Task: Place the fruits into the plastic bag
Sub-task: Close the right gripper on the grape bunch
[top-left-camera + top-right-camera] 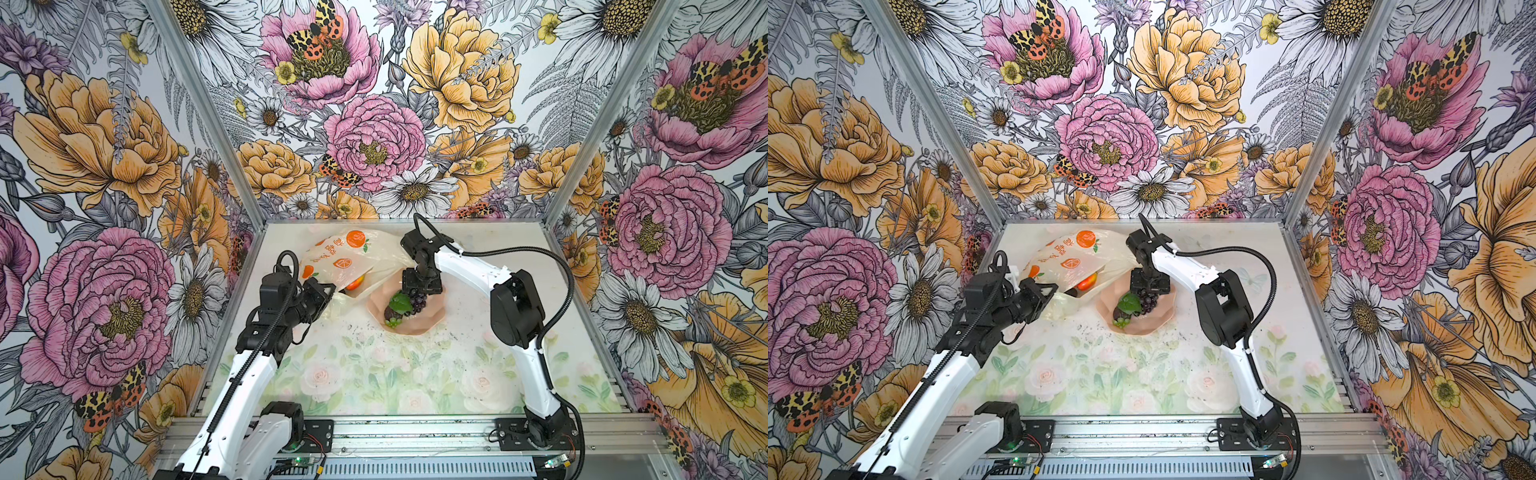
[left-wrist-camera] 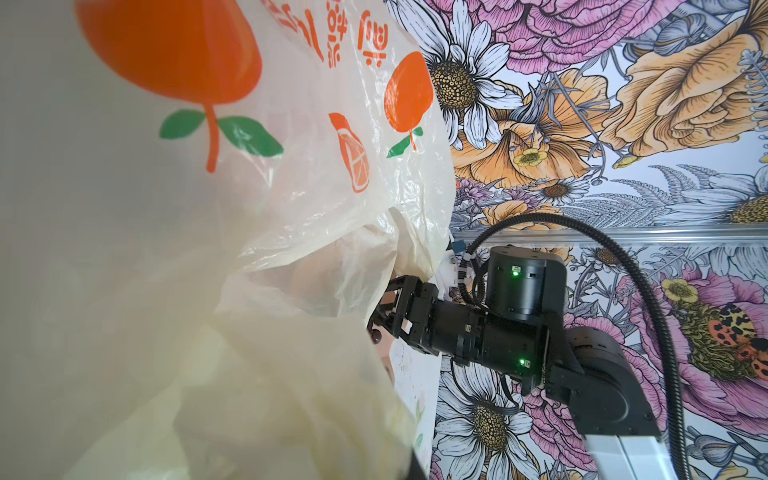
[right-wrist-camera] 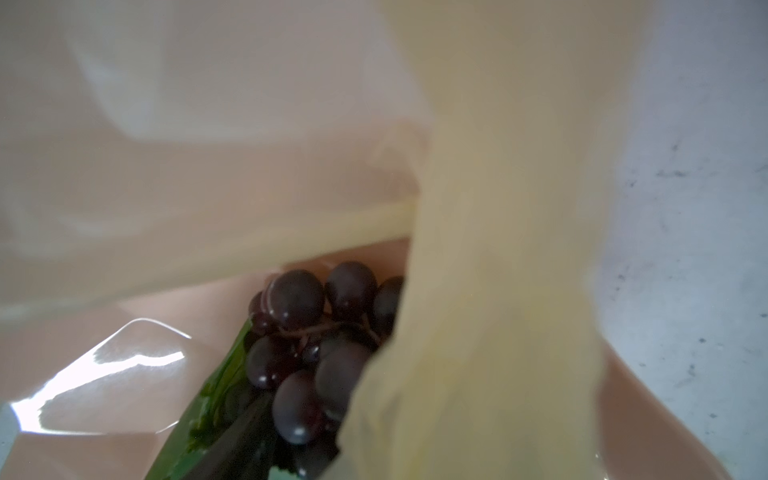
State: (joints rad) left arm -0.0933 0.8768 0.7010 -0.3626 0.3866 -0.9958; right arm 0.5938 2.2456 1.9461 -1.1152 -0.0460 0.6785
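Left jaws clamped on plastic bag [image 1: 361,257]; right jaws above grape bunch [image 1: 417,301], open

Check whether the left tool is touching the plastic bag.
Touching. In both top views the shut left tool pinches the plastic bag at its mouth edge.

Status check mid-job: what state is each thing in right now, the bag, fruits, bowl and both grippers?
pink bowl: upright, fruit in it.
grape bunch: lying in the pink bowl.
plastic bag: mouth held open toward the pink bowl.
left gripper: shut on the plastic bag's edge.
right gripper: low over the grape bunch; jaws open.
orange-red fruit: inside the plastic bag's mouth.
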